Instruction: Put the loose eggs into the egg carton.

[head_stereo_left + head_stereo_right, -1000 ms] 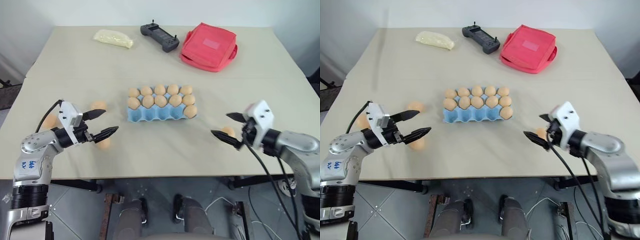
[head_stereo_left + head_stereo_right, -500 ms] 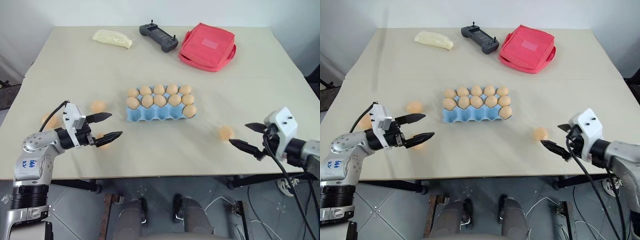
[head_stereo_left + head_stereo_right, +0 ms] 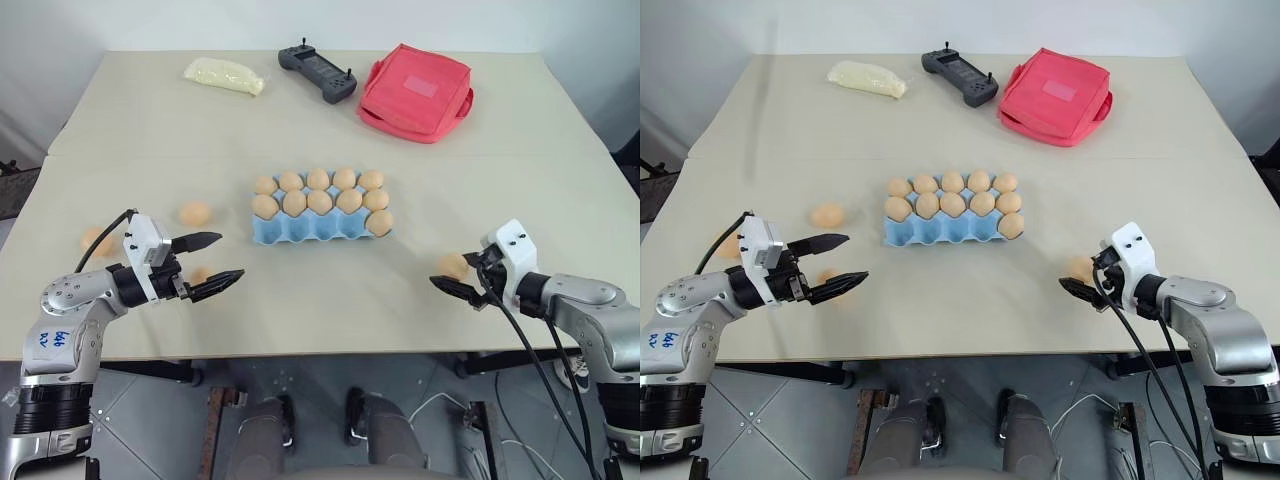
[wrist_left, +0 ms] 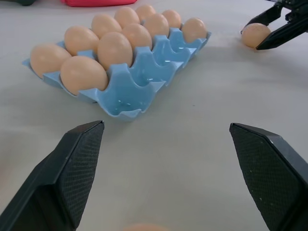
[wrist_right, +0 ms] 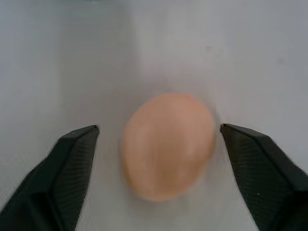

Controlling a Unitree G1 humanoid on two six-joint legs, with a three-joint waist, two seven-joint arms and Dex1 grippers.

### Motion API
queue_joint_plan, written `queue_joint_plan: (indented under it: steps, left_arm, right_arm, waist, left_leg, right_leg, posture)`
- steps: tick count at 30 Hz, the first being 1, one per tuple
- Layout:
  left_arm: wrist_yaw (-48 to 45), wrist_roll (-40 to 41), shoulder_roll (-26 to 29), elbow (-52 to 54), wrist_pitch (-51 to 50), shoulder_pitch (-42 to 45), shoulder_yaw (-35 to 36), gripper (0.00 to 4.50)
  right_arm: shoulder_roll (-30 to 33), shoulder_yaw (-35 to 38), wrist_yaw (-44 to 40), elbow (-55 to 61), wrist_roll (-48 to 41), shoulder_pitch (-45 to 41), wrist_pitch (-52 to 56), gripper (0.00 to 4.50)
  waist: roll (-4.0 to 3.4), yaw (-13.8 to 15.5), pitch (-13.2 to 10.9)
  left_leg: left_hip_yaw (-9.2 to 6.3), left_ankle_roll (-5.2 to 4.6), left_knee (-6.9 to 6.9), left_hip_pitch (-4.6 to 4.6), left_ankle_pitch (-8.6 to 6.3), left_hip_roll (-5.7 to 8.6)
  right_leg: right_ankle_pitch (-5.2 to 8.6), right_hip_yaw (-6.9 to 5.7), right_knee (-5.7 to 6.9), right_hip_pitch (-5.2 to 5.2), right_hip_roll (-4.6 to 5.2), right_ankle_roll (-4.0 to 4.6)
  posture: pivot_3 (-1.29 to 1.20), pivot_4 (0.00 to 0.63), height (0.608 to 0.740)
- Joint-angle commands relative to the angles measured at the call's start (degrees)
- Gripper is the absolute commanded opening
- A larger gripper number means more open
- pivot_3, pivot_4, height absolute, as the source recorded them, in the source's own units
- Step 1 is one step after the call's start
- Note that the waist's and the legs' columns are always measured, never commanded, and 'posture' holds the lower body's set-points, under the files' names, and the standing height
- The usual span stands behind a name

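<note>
1. The egg carton (image 3: 318, 228) is light blue.
2. The eggs in its cups and the loose eggs (image 3: 195, 213) on the table are tan-orange, plain.
3. The table (image 3: 330, 130) is pale beige.
4. The fabric pouch (image 3: 417, 93) is red.
5. The handheld controller (image 3: 318, 73) is black.
6. The bag (image 3: 226, 76) at the far edge is pale yellow.
7. Both grippers' fingers (image 4: 79, 159) are black, with a fine cross-hatched texture.

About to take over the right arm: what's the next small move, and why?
Probably ease the right gripper a little further forward, then close. In the right wrist view the loose egg lies on the table between the open fingers, with gaps on both sides, so nothing is gripped yet. The egg carton has empty front cups.
</note>
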State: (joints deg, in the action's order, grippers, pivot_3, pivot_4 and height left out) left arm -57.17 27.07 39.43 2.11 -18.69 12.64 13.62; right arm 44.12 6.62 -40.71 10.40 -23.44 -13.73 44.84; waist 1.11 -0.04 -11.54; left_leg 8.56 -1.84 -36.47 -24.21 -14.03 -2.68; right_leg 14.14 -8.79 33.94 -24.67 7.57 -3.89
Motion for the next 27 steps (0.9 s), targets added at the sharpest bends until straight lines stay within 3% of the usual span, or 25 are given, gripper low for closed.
queue_joint_plan:
  steps: [1,4,7,17,27]
  left_arm:
    - [0.5,1.5,0.9,3.0,0.1,-0.7,2.2,4.5]
    - [0.8,1.6,0.9,3.4,0.1,-1.0,2.4,4.5]
    - [1.0,1.8,0.8,4.1,-0.2,-1.4,2.8,4.5]
    - [2.7,2.4,0.5,6.3,-0.5,-2.8,3.4,4.5]
    - [4.9,3.2,0.3,9.3,-0.6,-5.9,5.5,4.5]
  right_arm:
    - [-0.4,1.4,0.6,1.8,-0.1,-1.5,-1.6,2.75]
    - [-0.2,2.0,0.8,2.7,-0.6,-3.1,-1.2,1.91]
    - [-0.4,1.9,0.8,4.3,-1.6,-6.7,0.0,1.63]
    - [-13.8,-8.7,2.9,-2.7,0.4,-24.4,-1.0,1.62]
    - [-21.3,-14.5,0.3,-18.5,6.2,-30.8,-10.9,1.62]
  waist:
    - [0.0,0.0,0.0]
    - [-0.01,-0.1,0.0]
    - [-0.06,-0.2,0.0]
    - [-0.06,-0.3,0.0]
    - [-0.05,-0.8,0.0]
  left_leg:
    - [0.0,0.0,-0.01,0.0,0.0,-0.02]
    - [0.02,0.01,-0.02,0.0,0.0,-0.05]
    - [0.04,0.02,-0.02,0.01,0.0,-0.06]
    - [0.26,0.06,-0.02,-0.04,0.03,-0.08]
    - [1.07,-0.27,-0.1,-0.02,0.18,0.0]
  right_leg:
    - [-0.02,0.0,0.0,0.0,-0.01,0.03]
    - [-0.04,0.03,0.0,-0.02,-0.01,0.07]
    - [-0.05,0.05,0.0,-0.04,-0.02,0.07]
    - [-0.05,0.24,0.19,-0.3,-0.06,0.1]
    - [-0.1,1.02,0.71,-0.84,-0.16,0.01]
  posture:
    - [0.0,0.15,0.74]
    - [0.0,0.15,0.74]
    - [0.0,0.15,0.74]
    - [0.0,0.15,0.74]
    - [0.0,0.15,0.74]
